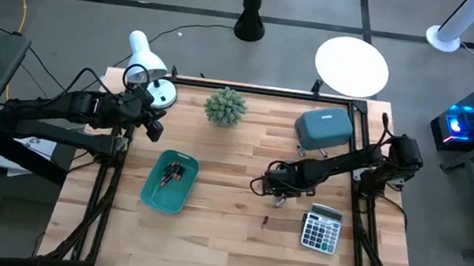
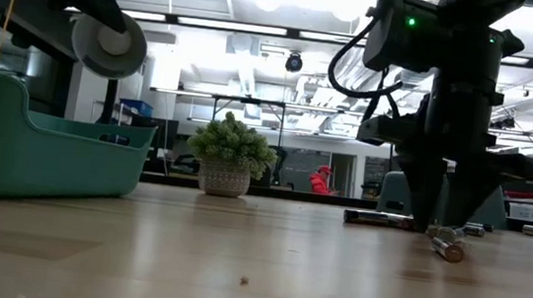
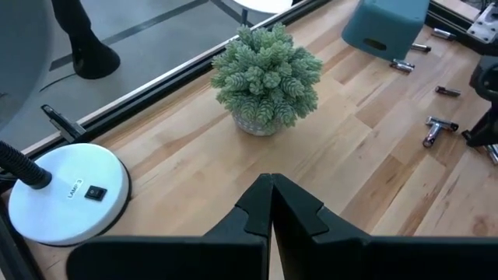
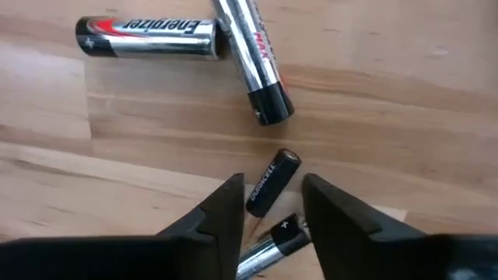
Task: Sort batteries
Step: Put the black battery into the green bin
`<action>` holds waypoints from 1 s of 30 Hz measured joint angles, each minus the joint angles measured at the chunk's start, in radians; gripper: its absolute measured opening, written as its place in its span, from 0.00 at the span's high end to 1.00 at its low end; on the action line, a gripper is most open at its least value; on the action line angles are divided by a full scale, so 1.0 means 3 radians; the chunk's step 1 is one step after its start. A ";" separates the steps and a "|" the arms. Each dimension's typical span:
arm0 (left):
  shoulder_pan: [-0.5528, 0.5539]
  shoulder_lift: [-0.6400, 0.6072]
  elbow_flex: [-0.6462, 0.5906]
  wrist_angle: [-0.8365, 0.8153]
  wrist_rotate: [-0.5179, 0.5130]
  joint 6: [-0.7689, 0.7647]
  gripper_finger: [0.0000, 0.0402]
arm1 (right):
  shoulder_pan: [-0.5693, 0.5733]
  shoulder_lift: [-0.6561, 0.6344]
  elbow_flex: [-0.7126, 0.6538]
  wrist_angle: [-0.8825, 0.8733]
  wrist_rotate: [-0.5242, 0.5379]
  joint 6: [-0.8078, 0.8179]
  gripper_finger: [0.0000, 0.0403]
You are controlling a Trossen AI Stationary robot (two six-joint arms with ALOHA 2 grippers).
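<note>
Several batteries lie loose on the wooden table around my right gripper (image 1: pixel 273 189). In the right wrist view a small dark battery (image 4: pixel 270 183) lies between its open fingers (image 4: pixel 271 204). Two silvery batteries (image 4: pixel 148 37) (image 4: pixel 253 54) lie beyond it, and another (image 4: pixel 268 241) lies under the gripper. A teal tray (image 1: pixel 151 197) on the table's left half holds a few batteries (image 1: pixel 172 172). One battery (image 1: pixel 265 217) lies alone nearer the front edge. My left gripper (image 1: pixel 155 130) hangs shut (image 3: pixel 270 206) above the table's far left, beside the lamp. My right gripper comes down from above with one finger (image 4: pixel 226 210) on either side of the dark battery, which lies flat on the table, slanting across the gap. Its near end (image 4: pixel 255 204) is close to one finger; whether they touch I cannot tell.
A potted plant (image 1: pixel 226 107) stands at the far middle and a white lamp (image 1: pixel 150 74) at the far left corner. An upturned teal tray (image 1: pixel 322 129) sits at the far right. A grey calculator (image 1: pixel 323 228) lies near the right front. Bare wood lies along the front edge.
</note>
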 joint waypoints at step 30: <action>0.0000 -0.0003 0.0000 -0.0016 -0.0065 -0.0026 1.00 | -0.0500 0.0504 0.1969 0.1351 0.0077 -0.2822 1.00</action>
